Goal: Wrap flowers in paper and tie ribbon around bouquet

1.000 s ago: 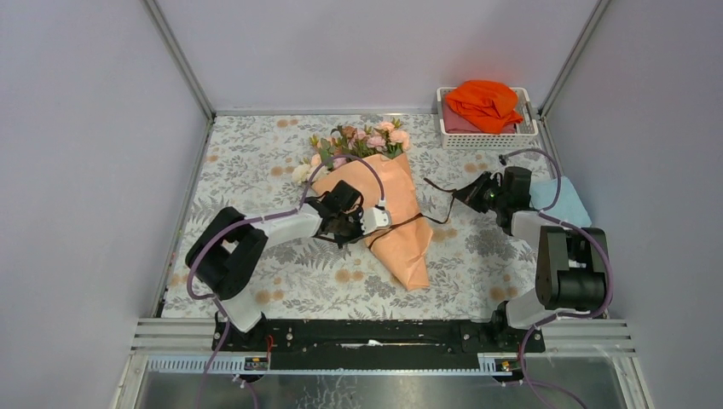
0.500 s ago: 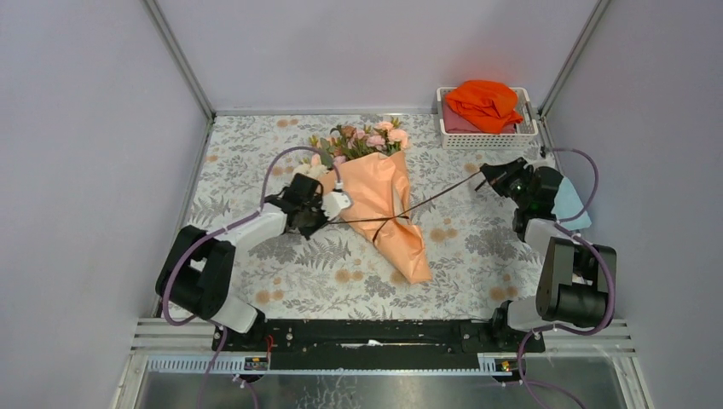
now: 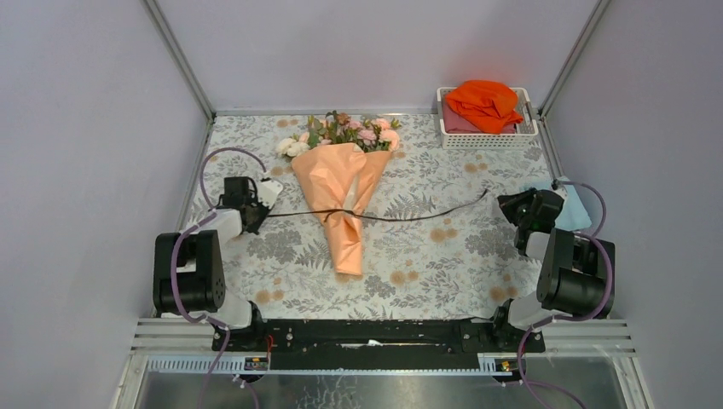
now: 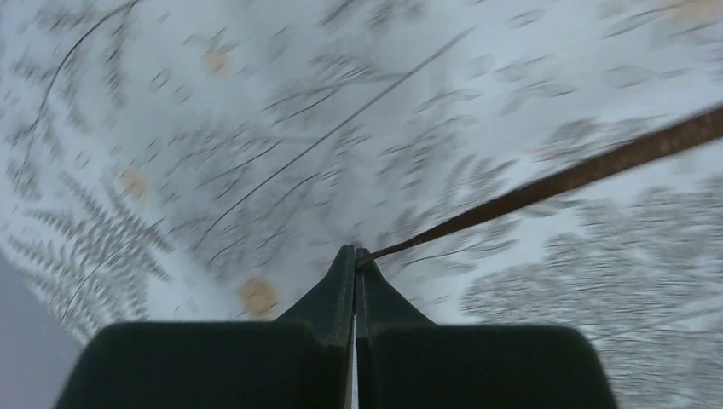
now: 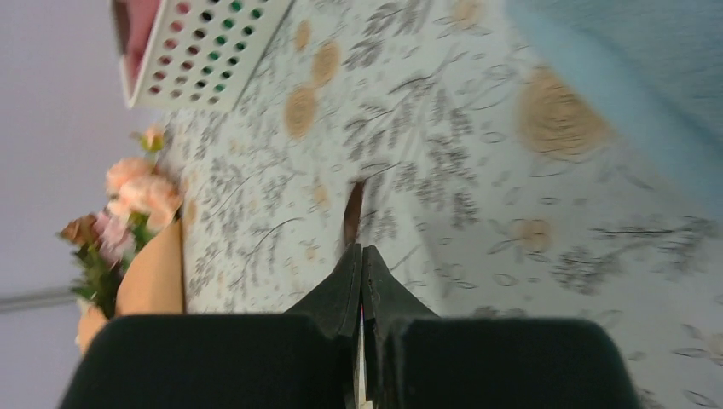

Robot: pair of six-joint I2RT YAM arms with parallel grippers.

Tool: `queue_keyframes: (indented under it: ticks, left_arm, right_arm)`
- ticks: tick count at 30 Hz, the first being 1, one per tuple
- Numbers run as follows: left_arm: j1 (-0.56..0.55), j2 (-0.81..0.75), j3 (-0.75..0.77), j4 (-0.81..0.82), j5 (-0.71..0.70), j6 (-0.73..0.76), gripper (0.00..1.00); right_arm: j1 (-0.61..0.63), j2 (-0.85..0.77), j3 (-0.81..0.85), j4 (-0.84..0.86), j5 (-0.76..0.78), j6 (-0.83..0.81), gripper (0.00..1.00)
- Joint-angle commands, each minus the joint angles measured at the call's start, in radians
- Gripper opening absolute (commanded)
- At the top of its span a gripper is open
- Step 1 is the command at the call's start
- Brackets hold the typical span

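We see the left claw [image 4: 355, 253] pressed together on one end of the dark brown ribbon [image 4: 554, 186]. The ribbon crosses the narrow waist of the bouquet [image 3: 337, 192], which lies mid-desk [image 3: 426, 273] with its blooms toward the far edge. The right claw [image 5: 361, 250] is pressed together too, with the ribbon's other end just ahead of its tips; we cannot tell whether it pinches that end.

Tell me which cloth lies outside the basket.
The light blue cloth, lying on the table at its right edge; the orange cloth sits heaped in the white basket.
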Motion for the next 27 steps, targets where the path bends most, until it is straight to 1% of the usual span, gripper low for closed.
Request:
queue_keyframes:
  ticks: [1,4,6,8,9,10,11,12,13,14,16,18,21,23,24,27]
  left_arm:
    - [0.116,0.043,-0.033,-0.007,-0.058,0.065,0.00]
    - [0.146,0.033,-0.028,-0.011,-0.043,0.073,0.00]
    - [0.146,0.011,-0.019,-0.062,0.026,0.090,0.00]
    - [0.143,-0.027,-0.022,-0.090,0.091,0.100,0.00]
    - [0.143,-0.041,-0.020,-0.097,0.114,0.100,0.00]
    - [0.142,-0.051,-0.009,-0.108,0.127,0.095,0.00]
    - [0.143,-0.055,0.008,-0.116,0.137,0.086,0.00]
    - [0.142,-0.052,0.024,-0.136,0.144,0.079,0.00]
    - [0.144,-0.050,0.040,-0.145,0.145,0.071,0.00]
    - [0.143,-0.048,0.050,-0.149,0.147,0.061,0.00]
    - [0.143,-0.052,0.059,-0.152,0.156,0.056,0.00]
    - [0.143,-0.063,0.065,-0.160,0.163,0.052,0.00]
    - [0.144,-0.089,0.066,-0.168,0.160,0.055,0.00]
    - [0.144,-0.106,0.063,-0.172,0.159,0.062,0.00]
    - [0.144,-0.113,0.064,-0.177,0.162,0.065,0.00]
    - [0.145,-0.120,0.072,-0.193,0.167,0.068,0.00]
  right_arm:
    - [-0.038,-0.036,-0.007,0.025,0.079,-0.015,0.00]
    - [-0.045,-0.044,-0.002,0.017,0.065,-0.028,0.00]
    - [-0.042,-0.036,0.037,-0.011,-0.015,-0.064,0.00]
    - [-0.004,-0.027,0.124,-0.102,-0.129,-0.164,0.00]
    - [0.041,-0.028,0.168,-0.143,-0.190,-0.238,0.00]
    - [0.107,-0.033,0.214,-0.186,-0.261,-0.365,0.03]
    - [0.185,-0.038,0.256,-0.242,-0.290,-0.476,0.10]
    - [0.290,-0.039,0.298,-0.296,-0.323,-0.597,0.20]
    - [0.435,-0.034,0.335,-0.368,-0.329,-0.750,0.30]
    - [0.534,-0.017,0.371,-0.432,-0.324,-0.887,0.44]
    - [0.691,0.063,0.444,-0.539,-0.316,-1.105,0.54]
    - [0.780,0.151,0.523,-0.599,-0.295,-1.202,0.60]
    - [0.864,0.279,0.642,-0.669,-0.243,-1.272,0.69]
    - [0.901,0.354,0.709,-0.707,-0.244,-1.299,0.72]
    - [0.913,0.387,0.734,-0.755,-0.249,-1.309,0.73]
    - [0.948,0.459,0.795,-0.837,-0.252,-1.342,0.74]
